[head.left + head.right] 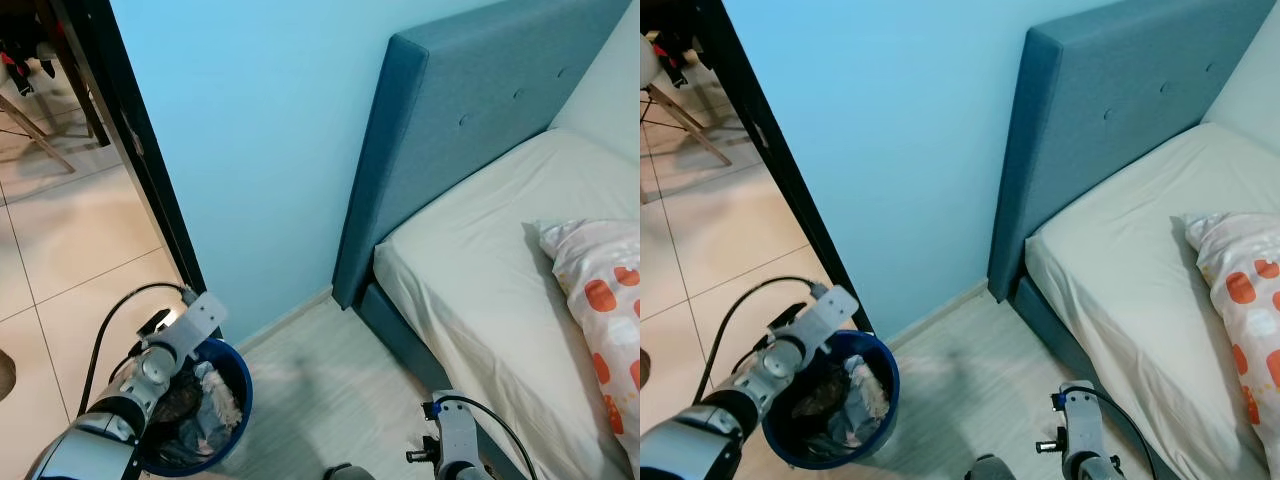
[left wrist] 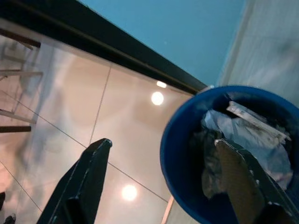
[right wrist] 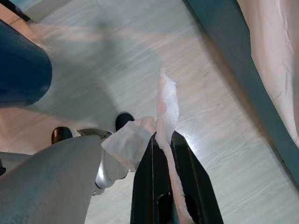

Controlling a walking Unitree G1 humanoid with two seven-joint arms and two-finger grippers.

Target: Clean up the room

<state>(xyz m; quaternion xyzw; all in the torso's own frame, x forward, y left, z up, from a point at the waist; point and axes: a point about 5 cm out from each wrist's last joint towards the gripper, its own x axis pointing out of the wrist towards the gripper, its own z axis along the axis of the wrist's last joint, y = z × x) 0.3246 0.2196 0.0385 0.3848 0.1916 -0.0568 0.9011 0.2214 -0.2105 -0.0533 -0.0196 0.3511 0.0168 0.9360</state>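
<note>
Left gripper (image 2: 161, 182) spread wide and empty over the round blue bin (image 1: 236, 412) of crumpled scraps, one finger (image 2: 81, 184) outside the rim, its silver arm bent and cut off by the frame edge. Farther right, pale plank floor (image 1: 330, 380); padded teal headboard (image 1: 470, 110); cream mattress (image 1: 480, 270); dotted pillow (image 1: 605, 310) partly cropped. Right gripper (image 3: 163, 144) well above the floor, clenched on a thin torn tissue (image 3: 166, 105), lower end hidden between the fingers.
</note>
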